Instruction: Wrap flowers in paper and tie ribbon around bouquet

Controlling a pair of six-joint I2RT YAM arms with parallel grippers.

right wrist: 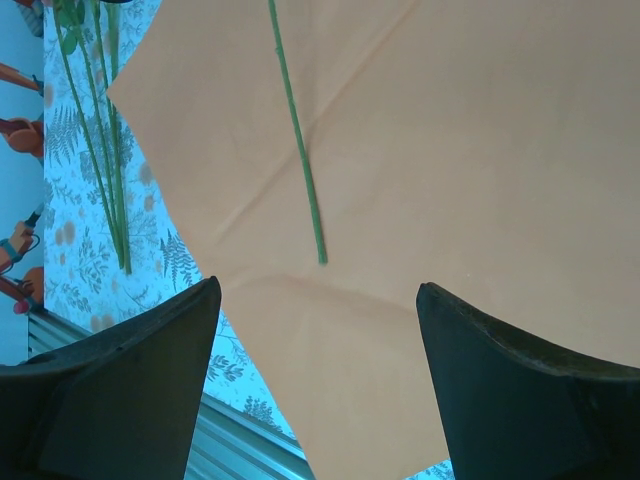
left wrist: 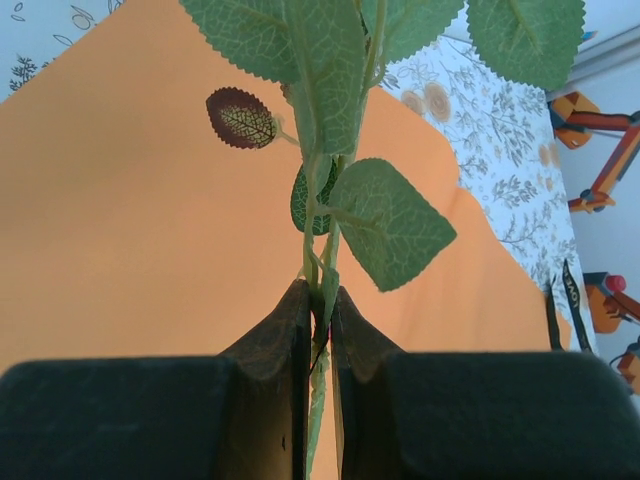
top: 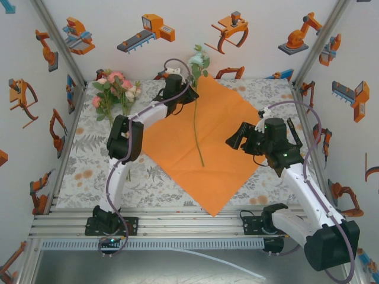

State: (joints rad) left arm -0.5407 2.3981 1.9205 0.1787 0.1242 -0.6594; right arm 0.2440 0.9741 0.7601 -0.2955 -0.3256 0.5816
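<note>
Top external view shows the paper [top: 201, 148] spread flat as an orange diamond in the middle of the floral-print surface [top: 89, 171]. A single flower [top: 198, 136] runs down over the upper half of the sheet, its pale bloom and leaves past the paper's top corner and its cut end near the sheet's centre. The left pincer [top: 188, 99] meets the stem just below the leaves, at the paper's upper left edge. In the left wrist view that pincer [left wrist: 320, 300] is clamped together on the thin green stem, with serrated leaves fanning out above the fingers [left wrist: 275, 350] and orange paper behind.

The remaining flowers [top: 115, 89], pink and peach with long stems, lie on the surface at the upper left, beside the paper and apart from it.

The right pincer [top: 235, 139] hangs over the right part of the sheet. Seen from the right wrist, its fingers [right wrist: 150, 380] stand wide apart with nothing between them, above the paper [right wrist: 450, 150] and the stem's cut end.
</note>
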